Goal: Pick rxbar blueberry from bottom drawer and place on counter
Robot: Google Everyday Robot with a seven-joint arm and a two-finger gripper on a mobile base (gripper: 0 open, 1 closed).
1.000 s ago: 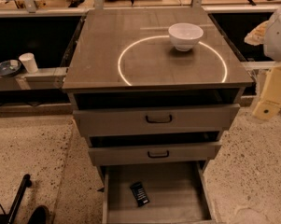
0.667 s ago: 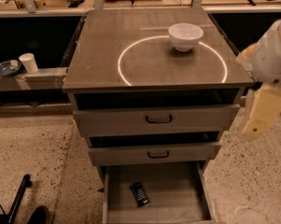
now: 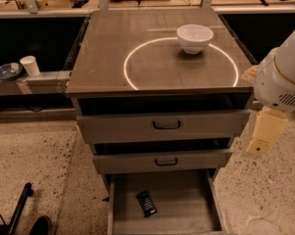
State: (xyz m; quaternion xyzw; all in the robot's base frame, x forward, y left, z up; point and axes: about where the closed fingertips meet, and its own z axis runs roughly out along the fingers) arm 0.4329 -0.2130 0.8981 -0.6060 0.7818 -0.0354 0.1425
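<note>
The rxbar blueberry [image 3: 146, 203], a small dark flat bar, lies on the board floor of the open bottom drawer [image 3: 186, 209], left of its middle. The counter [image 3: 112, 48] is the square cabinet top with a bright circle. My gripper [image 3: 259, 143] hangs from the white arm [image 3: 284, 77] at the right, beside the right end of the two upper drawers. It is above and well to the right of the bar and holds nothing that I can see.
A white bowl [image 3: 194, 37] stands on the counter at the circle's far edge. Two upper drawers with black handles [image 3: 166, 125] stick out slightly above the bottom one. A bench at the left carries a cup [image 3: 29, 65] and a plate [image 3: 7, 71]. A black object [image 3: 19, 209] lies on the floor at the lower left.
The arm has come in from the right, and the gripper has moved down and to the left, closer to the drawers. The bar, bowl and drawers have not moved.
</note>
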